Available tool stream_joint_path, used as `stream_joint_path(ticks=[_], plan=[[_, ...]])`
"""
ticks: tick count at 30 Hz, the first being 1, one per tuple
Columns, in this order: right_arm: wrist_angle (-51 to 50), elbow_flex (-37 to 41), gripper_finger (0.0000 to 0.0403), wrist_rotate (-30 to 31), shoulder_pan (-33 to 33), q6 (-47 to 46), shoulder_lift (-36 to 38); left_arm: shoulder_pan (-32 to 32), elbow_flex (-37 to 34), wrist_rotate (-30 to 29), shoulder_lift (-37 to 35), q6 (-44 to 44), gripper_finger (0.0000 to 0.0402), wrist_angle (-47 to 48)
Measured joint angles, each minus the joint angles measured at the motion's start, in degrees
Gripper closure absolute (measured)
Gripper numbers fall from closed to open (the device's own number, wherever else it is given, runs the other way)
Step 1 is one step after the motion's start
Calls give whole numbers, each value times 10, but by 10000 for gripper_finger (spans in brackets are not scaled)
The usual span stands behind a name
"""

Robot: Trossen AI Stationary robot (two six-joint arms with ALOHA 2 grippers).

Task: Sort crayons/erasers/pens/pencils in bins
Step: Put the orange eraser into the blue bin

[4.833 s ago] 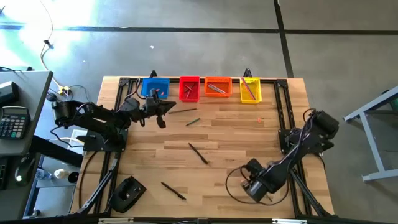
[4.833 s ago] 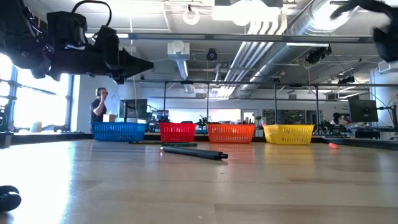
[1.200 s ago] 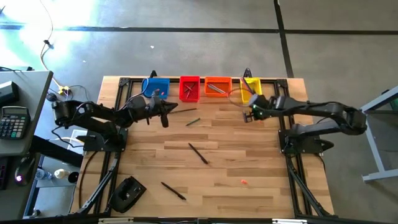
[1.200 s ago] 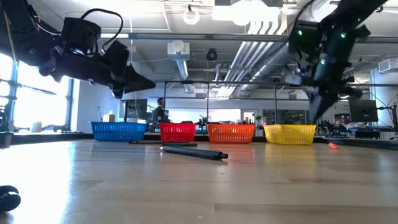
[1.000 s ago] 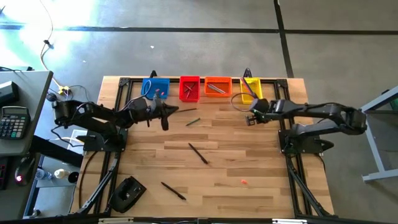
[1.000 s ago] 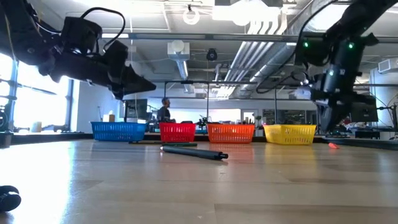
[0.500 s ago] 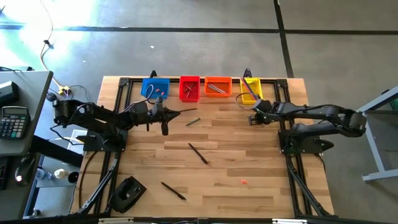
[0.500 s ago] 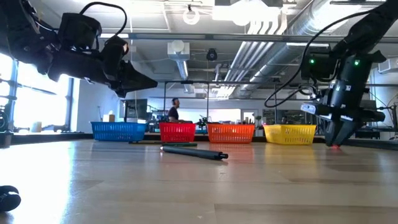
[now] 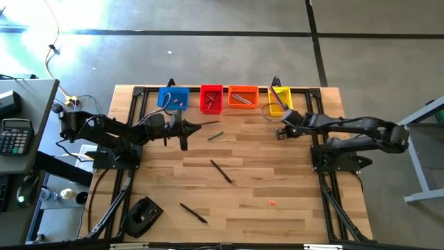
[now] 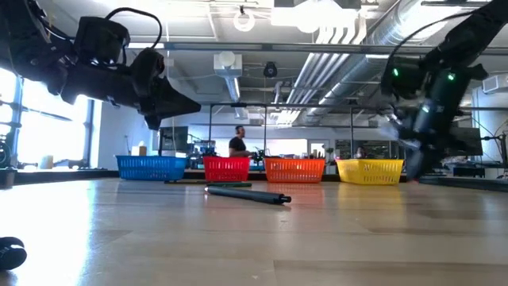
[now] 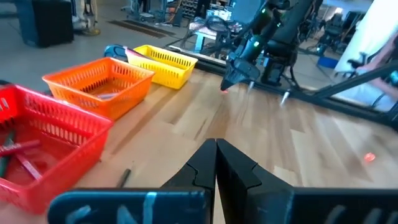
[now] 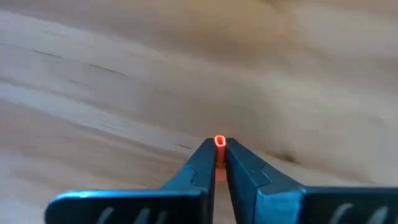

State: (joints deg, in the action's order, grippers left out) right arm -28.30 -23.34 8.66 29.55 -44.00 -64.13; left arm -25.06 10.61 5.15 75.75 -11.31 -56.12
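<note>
Four bins stand in a row at the far edge: blue (image 9: 173, 97), red (image 9: 211, 98), orange (image 9: 243, 97) and yellow (image 9: 279, 99). Thin sticks lie in the red, orange and yellow ones, small pink bits in the blue. My right gripper (image 9: 279, 133) hangs just in front of the yellow bin, pointing steeply down, shut on a small pink-red eraser (image 12: 220, 142). My left gripper (image 9: 194, 125) hovers shut and holding nothing in front of the blue and red bins, well above the table (image 10: 193, 103). A second eraser (image 9: 271, 203) lies near the front. My right gripper pinches the eraser's two sides (image 12: 220, 144) between the very ends of its two fingers, coming from above and slanting down. The eraser's rounded end shows beyond the fingertips. It sits close over the wood (image 11: 222, 89); whether it is lifted clear I cannot tell.
Dark pens lie loose on the wood: one near the red bin (image 9: 216, 136), one mid-table (image 9: 222, 171), one near the front (image 9: 193, 212). A black object (image 9: 142, 217) sits at the front left. Dark frame rails run along the table's sides.
My right gripper has come down to the table in front of the yellow bin, onto the small eraser lying there, and has taken hold of it. It now tips back toward the table's left. The eraser no longer lies at its old spot.
</note>
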Motion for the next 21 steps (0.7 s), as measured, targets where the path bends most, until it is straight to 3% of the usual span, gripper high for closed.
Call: stream_joint_path(ticks=[4, 12, 21], plan=[[92, -18, 394, -28, -4, 52, 6, 0, 0, 10, 0, -48, 401, 6], [414, -22, 400, -128, -4, 176, -21, 5, 30, 27, 0, -82, 401, 52], [705, -22, 400, -225, 31, 217, -127, 54, 128, -55, 77, 1, 394, 75]])
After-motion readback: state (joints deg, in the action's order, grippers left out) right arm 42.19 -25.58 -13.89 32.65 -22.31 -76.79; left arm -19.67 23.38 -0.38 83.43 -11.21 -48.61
